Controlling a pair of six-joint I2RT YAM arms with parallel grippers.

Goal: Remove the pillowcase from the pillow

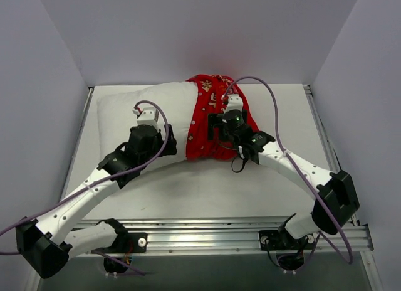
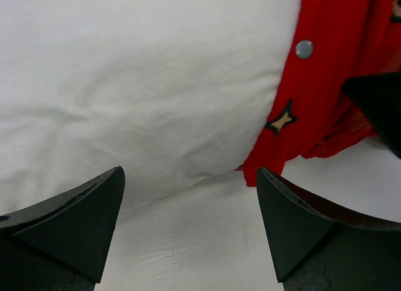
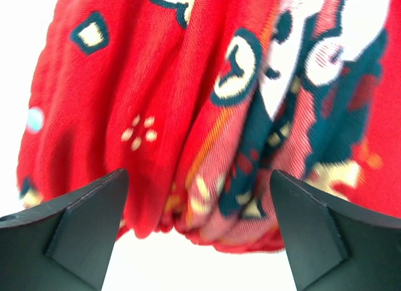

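Note:
The white pillow [image 1: 125,112] lies across the back left of the table, and its bare side fills the left wrist view [image 2: 138,84]. The red pillowcase [image 1: 207,125] is bunched over the pillow's right end; its open edge with a snap button shows in the left wrist view [image 2: 326,71]. Its gathered printed folds fill the right wrist view [image 3: 207,103]. My left gripper [image 2: 190,178] is open and empty, high over the table at the pillow's near edge, beside the case's hem. My right gripper [image 3: 199,178] is open just in front of the bunched pillowcase, holding nothing.
White walls enclose the table on the left, back and right. A metal rail [image 1: 207,234] runs along the near edge by the arm bases. The white tabletop [image 1: 213,190] lies in front of the pillow. A purple cable [image 1: 269,93] loops above the right arm.

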